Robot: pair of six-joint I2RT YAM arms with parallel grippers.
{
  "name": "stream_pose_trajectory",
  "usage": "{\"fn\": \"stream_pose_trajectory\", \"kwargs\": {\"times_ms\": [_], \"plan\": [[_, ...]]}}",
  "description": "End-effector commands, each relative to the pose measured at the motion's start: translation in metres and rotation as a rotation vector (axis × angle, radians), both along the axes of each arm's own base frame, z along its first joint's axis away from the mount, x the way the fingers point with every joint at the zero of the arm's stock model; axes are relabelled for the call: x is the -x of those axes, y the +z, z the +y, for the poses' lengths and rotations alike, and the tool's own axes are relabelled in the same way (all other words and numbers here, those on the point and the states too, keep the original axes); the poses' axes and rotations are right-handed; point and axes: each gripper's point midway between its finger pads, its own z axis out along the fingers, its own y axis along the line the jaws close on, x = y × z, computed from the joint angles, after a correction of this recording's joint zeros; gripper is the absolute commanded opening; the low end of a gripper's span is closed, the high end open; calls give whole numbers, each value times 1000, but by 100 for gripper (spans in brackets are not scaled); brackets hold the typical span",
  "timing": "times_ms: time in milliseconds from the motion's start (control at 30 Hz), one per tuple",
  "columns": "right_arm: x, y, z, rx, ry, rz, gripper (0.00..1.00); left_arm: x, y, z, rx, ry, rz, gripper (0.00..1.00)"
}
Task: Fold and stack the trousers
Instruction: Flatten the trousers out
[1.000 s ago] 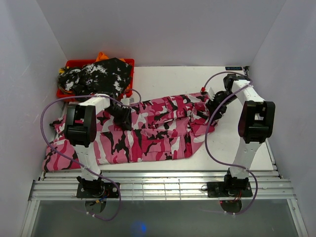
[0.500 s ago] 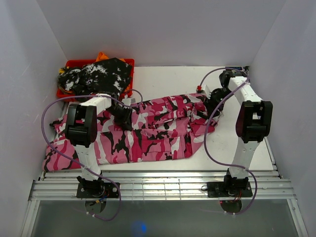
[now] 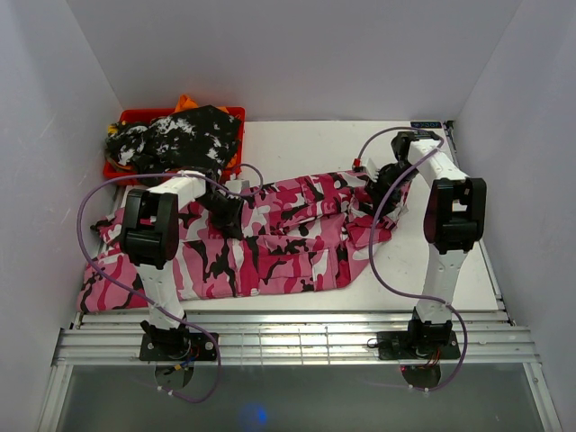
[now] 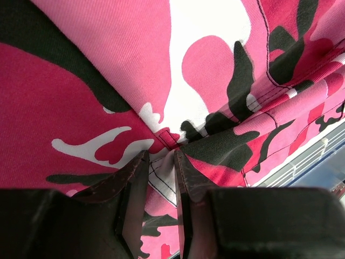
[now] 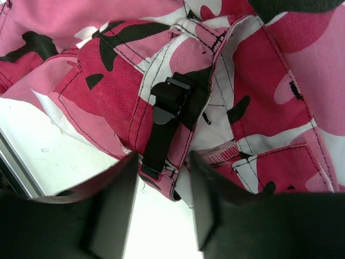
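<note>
The hot-pink, white and black camouflage trousers [image 3: 288,234] lie spread across the table, legs to the left and waistband to the right. My left gripper [image 3: 229,214] rests on their middle. In the left wrist view it [image 4: 160,157] is shut on a pinched fold of the pink cloth [image 4: 108,81]. My right gripper [image 3: 382,184] is at the waistband end. In the right wrist view it [image 5: 161,162] is open, its jaws either side of the waistband edge [image 5: 280,81] and a black buckle strap [image 5: 164,118].
A red bin [image 3: 135,114] at the back left holds the black-and-white mottled garment [image 3: 184,137] with something orange behind it. White walls close in the table [image 3: 306,144] on three sides. A metal rail runs along the near edge [image 3: 288,337].
My right gripper has moved a little left, closer over the waistband end. The left arm and the trousers have not visibly moved.
</note>
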Motion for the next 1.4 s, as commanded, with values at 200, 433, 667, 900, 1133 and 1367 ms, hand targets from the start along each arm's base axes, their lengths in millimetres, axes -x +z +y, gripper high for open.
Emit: {"fn": "stream_pose_trajectory", "kwargs": {"times_ms": [200, 433, 667, 900, 1133, 1367], "plan": [[-2, 43, 5, -2, 0, -72, 8, 8, -10, 0, -40, -31, 18, 37], [8, 77, -30, 126, 53, -223, 8, 10, -9, 1, -46, -37, 13, 37], [9, 118, -78, 191, 19, -380, 8, 12, -9, 3, -53, -39, 8, 37], [35, 109, -153, 300, -35, -365, 8, 12, -8, 3, -47, -40, 9, 35], [0, 164, -124, 176, -60, -549, 8, 15, -9, 4, -50, -41, 15, 35], [17, 143, 6, -67, 122, -426, 8, 15, -12, -1, -30, -36, 26, 35]]}}
